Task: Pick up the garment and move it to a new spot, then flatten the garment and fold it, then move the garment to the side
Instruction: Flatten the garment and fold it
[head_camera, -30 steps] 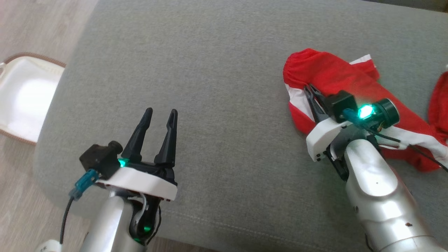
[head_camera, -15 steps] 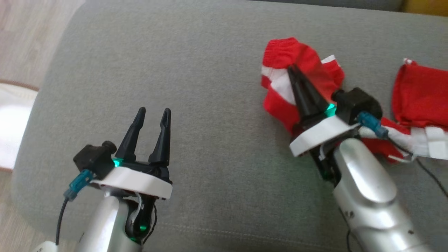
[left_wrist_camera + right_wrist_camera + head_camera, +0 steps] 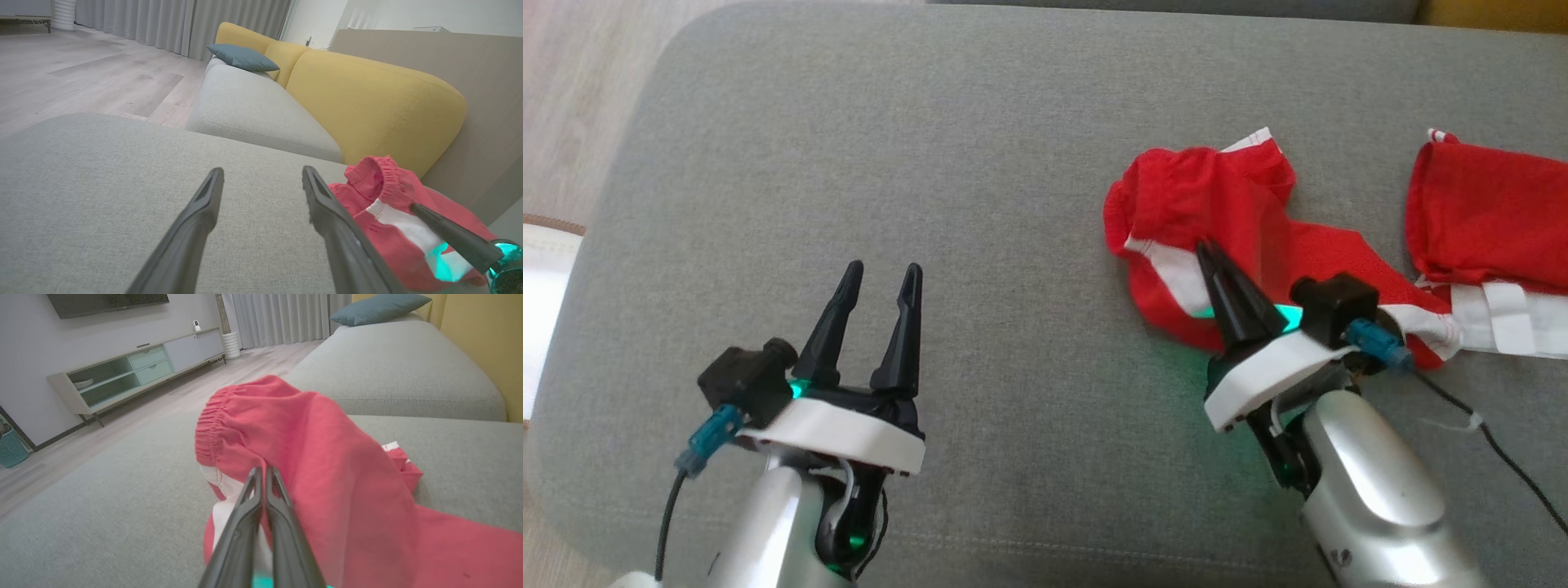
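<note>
Home living room: yellow sofa (image 3: 367, 106), curtains (image 3: 282, 318), TV cabinet (image 3: 135, 369).

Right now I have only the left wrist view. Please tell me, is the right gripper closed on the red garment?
Observer: Yes. In the right wrist view the right gripper is shut, its tips pinching a fold of the red garment.
Operator: How far does the cloth extend to the robot's right?
Observer: In the head view it trails past the right gripper but stops short of the picture's right edge.
Operator: Is the left gripper touching it?
Observer: No. In the head view the left gripper is open over bare grey cushion, well apart from the cloth.
</note>
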